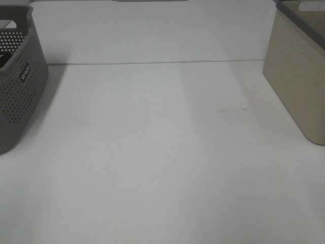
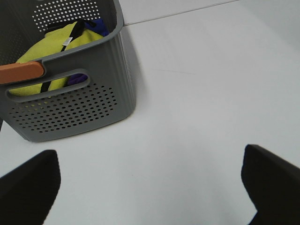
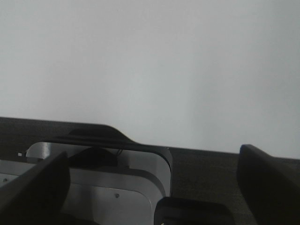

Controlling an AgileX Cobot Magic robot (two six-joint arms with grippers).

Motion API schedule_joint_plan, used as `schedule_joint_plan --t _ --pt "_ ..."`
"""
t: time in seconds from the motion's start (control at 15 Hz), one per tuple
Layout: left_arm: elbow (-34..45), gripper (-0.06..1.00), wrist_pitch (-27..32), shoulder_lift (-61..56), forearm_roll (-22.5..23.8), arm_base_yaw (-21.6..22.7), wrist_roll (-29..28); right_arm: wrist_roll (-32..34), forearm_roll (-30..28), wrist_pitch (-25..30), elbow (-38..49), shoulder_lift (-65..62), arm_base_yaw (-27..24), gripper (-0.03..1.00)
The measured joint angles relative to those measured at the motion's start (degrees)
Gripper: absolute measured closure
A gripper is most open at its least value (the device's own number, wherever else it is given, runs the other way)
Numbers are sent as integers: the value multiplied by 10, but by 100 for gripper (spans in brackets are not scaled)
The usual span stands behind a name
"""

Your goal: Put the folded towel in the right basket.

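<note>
A yellow folded towel (image 2: 56,44) lies inside the grey perforated basket (image 2: 70,110), on top of a blue-purple cloth (image 2: 77,78). That basket stands at the table's left edge in the exterior view (image 1: 18,96). The right basket (image 1: 299,81) is beige with a grey rim and stands at the far right; its inside is hidden. My left gripper (image 2: 150,187) is open and empty above the table, short of the grey basket. My right gripper (image 3: 152,187) is open and empty, facing a blank white surface. Neither arm shows in the exterior view.
An orange bar (image 2: 21,72) rests at the grey basket's rim. A black strap (image 2: 61,44) crosses the towel. The white table (image 1: 162,162) runs between the two baskets, with its back edge (image 1: 152,62) against a white wall. A dark and metal base (image 3: 93,187) lies under the right gripper.
</note>
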Motion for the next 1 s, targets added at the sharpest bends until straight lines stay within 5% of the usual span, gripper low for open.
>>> schedule_joint_plan --t 0.33,0.53,1.0 --pt "0 -4 0 0 0 0 0 0 -32 -14 141 -189 0 8" --pt "0 -4 0 0 0 0 0 -1 -37 -70 161 -331 0 8" --pt "0 -4 0 0 0 0 0 -15 -40 -81 167 -539 0 9"
